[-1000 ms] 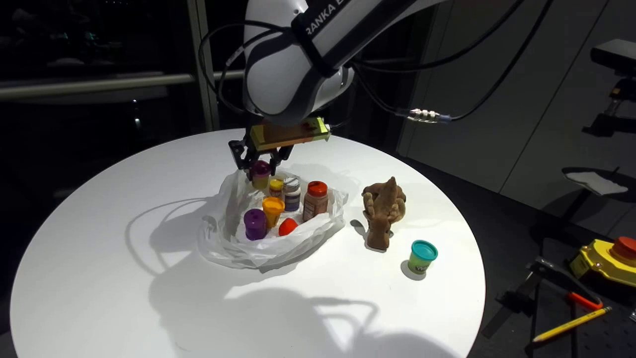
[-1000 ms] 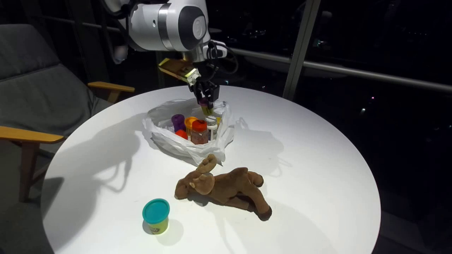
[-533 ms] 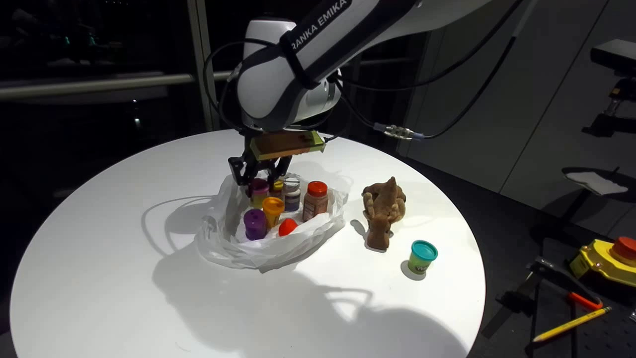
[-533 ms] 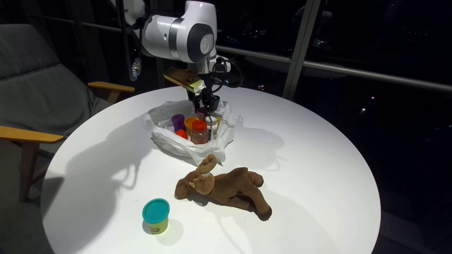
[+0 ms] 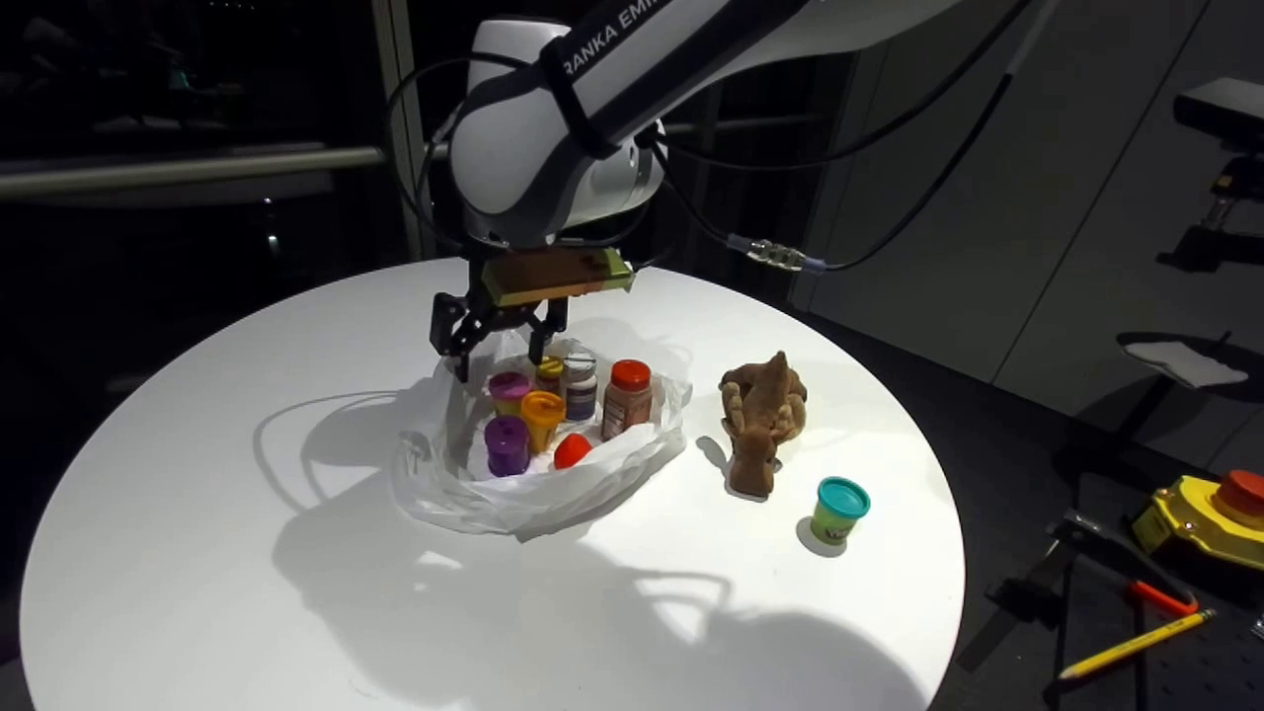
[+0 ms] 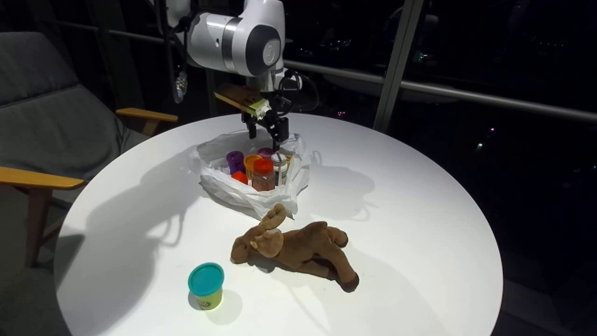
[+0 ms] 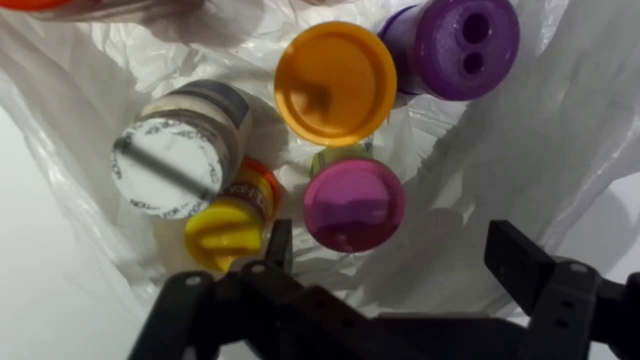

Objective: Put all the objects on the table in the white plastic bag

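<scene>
A: What's at the far left?

B: The table [image 5: 148, 513], smooth, white and round. On it sits the white plastic bag [image 5: 533, 502], thin and crinkled, its mouth spread into a ruffled ring.

A: And the gripper [image 5: 499, 362]?

B: Black, angular, jointed. It hangs above the bag's left part, its jaws standing wide apart.

A: What does the bag hold, left to right?

B: A glossy purple cylinder [image 5: 508, 446], two round holes in its end in the wrist view, and behind it a pink-lidded tub [image 5: 510, 390]. Then an orange tub [image 5: 542, 423] with a round, sunken lid, and a small yellow-lidded tub [image 5: 549, 373] just beside a white-capped bottle [image 5: 580, 387], lettering ringing its cap. In front, a bright red piece [image 5: 571, 451], rounded, its lower edge hidden. Last, a stout jar [image 5: 626, 403] with a red cap.

A: And outside the bag?

B: A brown plush moose [image 5: 765, 405] lies near it on the tabletop, soft-bodied, with padded antlers. Right of that stands a tapered, teal-lidded tub [image 5: 839, 510], flat on top.

A: Past the table's edge?

B: A slim yellow pencil [image 5: 1138, 645], then a yellow box [image 5: 1205, 523] topped by a chunky red button [image 5: 1242, 491].
</scene>
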Robot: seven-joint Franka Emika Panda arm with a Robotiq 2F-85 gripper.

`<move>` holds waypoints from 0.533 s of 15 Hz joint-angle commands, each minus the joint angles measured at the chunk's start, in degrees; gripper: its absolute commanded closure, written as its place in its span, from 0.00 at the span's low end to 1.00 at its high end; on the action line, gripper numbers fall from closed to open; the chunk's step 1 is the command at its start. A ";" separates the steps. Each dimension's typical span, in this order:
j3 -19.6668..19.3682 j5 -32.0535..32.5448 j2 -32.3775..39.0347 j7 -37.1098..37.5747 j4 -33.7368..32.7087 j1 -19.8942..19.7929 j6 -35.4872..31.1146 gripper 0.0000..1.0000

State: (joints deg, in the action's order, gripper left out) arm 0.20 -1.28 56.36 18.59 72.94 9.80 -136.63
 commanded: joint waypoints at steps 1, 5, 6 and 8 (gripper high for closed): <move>-1.10 1.23 -6.88 1.05 6.79 2.97 -2.33 0.00; -3.78 4.80 -15.98 3.78 18.47 6.43 -1.37 0.01; -4.65 6.12 -17.66 4.60 21.14 7.15 -1.37 0.00; -6.03 8.51 -21.34 5.83 26.91 7.80 -1.69 0.00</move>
State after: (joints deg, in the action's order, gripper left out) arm -3.45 3.85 42.91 21.89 88.72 16.15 -137.08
